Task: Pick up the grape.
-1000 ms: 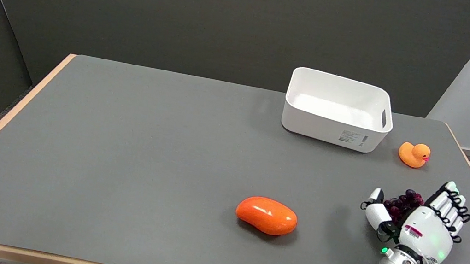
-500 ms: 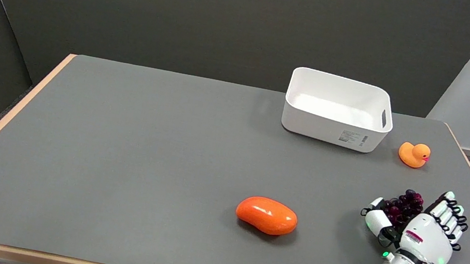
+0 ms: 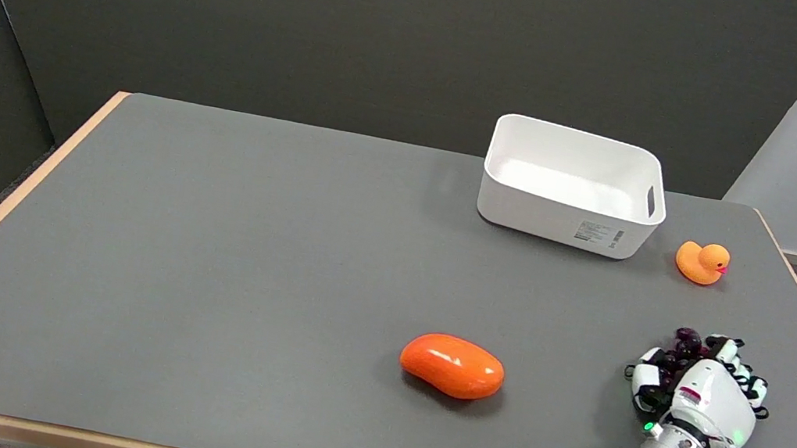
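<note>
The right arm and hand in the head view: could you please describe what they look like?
The right hand has a glossy white shell on its back with black parts at the fingers, a small red-and-white label and green indicator lights. Behind it sits a silver metallic wrist ring with a blue light, then a white arm segment banded in black. A bundle of green, red and black cables loops beside the forearm.

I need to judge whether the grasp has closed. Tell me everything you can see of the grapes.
The grapes are a small bunch of dark purple, glossy round berries near the table's right edge, below the rubber duck. The right hand covers most of the bunch, its fingers curled around both sides; only the top berries show. Whether the bunch is off the table cannot be told.
</note>
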